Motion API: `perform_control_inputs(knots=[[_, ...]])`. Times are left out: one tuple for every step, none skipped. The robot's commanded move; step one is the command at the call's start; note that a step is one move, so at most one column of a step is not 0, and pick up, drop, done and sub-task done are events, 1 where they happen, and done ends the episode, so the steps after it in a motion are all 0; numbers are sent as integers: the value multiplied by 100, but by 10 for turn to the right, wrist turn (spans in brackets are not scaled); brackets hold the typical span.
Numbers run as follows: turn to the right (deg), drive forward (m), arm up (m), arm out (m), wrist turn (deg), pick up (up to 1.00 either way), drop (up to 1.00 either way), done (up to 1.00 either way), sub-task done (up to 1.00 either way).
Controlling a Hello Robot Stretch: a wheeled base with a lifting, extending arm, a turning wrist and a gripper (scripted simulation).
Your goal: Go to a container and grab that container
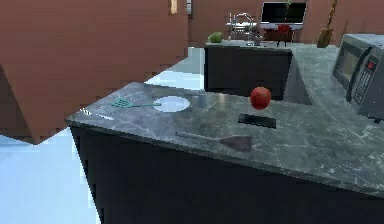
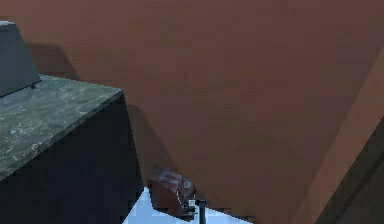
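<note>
A small reddish-brown box-like thing (image 2: pixel 171 192) stands on the pale floor at the foot of the brown wall, near the arm side view's bottom edge. Just right of it a thin dark piece, seemingly the gripper (image 2: pixel 198 212), rises from the bottom edge. The box stands right at it, so I cannot tell whether the gripper holds anything. On the dark marble counter (image 1: pixel 320 145) in the forward view lie a white plate (image 1: pixel 171 103), a red apple (image 1: pixel 261 97), a green utensil (image 1: pixel 125 103), a dark spatula (image 1: pixel 220 140) and a flat black thing (image 1: pixel 257 120).
A microwave (image 1: pixel 362 70) stands on the counter at the forward view's right; its corner (image 2: pixel 15 60) tops the counter end (image 2: pixel 50 115). A brown wall (image 2: pixel 230 90) closes that side. Far ahead are a green thing (image 1: pixel 215 38), a table with chairs (image 1: pixel 245 28) and a screen (image 1: pixel 283 12).
</note>
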Motion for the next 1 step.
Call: perform_control_inputs(knots=[[0, 0, 10, 0, 0, 0, 0, 0, 0]])
